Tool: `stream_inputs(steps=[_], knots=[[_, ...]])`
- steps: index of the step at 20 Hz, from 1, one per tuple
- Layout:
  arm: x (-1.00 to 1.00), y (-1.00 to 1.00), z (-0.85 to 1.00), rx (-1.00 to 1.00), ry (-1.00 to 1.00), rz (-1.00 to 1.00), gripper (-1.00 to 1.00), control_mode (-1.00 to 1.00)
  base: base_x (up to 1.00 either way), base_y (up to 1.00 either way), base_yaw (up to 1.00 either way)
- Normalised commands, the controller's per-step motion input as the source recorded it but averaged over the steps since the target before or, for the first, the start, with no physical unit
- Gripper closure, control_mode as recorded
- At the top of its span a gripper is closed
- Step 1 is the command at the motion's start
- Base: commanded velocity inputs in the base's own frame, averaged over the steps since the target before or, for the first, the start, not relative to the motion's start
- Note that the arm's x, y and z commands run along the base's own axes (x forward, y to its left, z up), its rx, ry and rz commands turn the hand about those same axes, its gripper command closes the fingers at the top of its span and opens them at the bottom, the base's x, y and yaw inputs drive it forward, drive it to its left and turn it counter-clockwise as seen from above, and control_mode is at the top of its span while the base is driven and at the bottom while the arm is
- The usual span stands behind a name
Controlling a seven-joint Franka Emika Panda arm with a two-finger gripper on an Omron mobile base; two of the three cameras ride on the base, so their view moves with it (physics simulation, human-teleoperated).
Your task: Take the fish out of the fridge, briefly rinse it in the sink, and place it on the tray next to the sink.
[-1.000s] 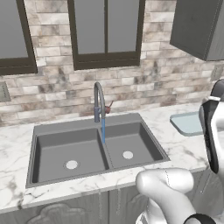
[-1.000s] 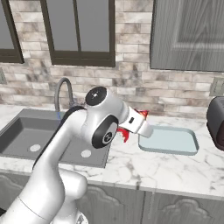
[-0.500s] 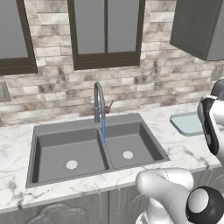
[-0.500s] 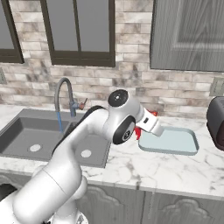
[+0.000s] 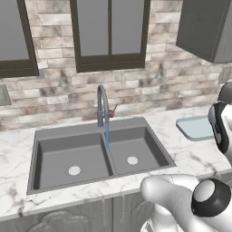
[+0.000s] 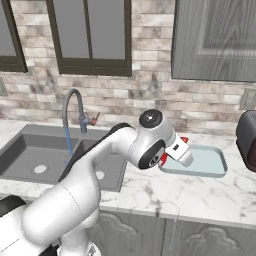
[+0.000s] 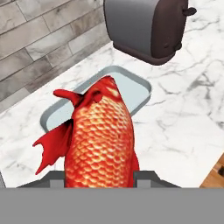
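Fish: we hold the fish (image 7: 99,139) in the gripper (image 7: 99,179), the jaws clamped on its flanks; its head points away from the hand, out over the tray (image 7: 131,89)
Position: in the right base view a bit of red (image 6: 183,140) peeks out by the hand above the near left part of the tray (image 6: 210,165), so we judge the fish is over the tray but not yet set down
Handling: we expect it to be light and fairly stiff in the body, with thin fins and tail that could bend or catch; scaled and rinsed, it may be slippery, so a firm hold across the thick middle looks right to us, never by the tail
Risk: we think it could slide in the jaws if swung fast, or land half on the rim if let go too early
Tray: shallow, pale bluish-grey with a low raised lip, lying on the counter (image 6: 200,192) to the right of the sink (image 6: 40,150); its floor looks bare
Sink: dark double basin (image 5: 90,156) with a curved faucet (image 5: 103,104); a thin blue stream runs from the spout
Counter: white veined marble, flat and smooth; we'd expect little grip on it
Neighbours: a dark toaster (image 7: 148,26) stands just beyond the tray, near its far end, so we have little spare space on that side
Room: brick backsplash, dark-framed windows (image 5: 106,34) above the sink, grey wall cabinet (image 6: 215,37) over the tray
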Motion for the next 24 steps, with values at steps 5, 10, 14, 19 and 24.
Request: stream_inputs(steps=[5, 10, 14, 19, 24], knots=[[0.16, 0.0, -0.29, 0.01, 0.0, -0.05, 1.0, -1.0, 0.0, 0.0, 0.0], [0.35, -0.05, -0.11, 0.02, -0.01, -0.18, 1.0, -1.0, 0.0, 0.0, 0.0], [0.15, -0.09, 0.0, 0.18, -0.04, -0.26, 1.0, -1.0, 0.0, 0.0, 0.0], [0.18, 0.0, -0.06, 0.17, -0.02, -0.23, 1.0, -1.0, 0.0, 0.0, 0.0], [0.45, 0.0, -0.15, 0.01, -0.01, -0.03, 1.0, -1.0, 0.0, 0.0, 0.0]])
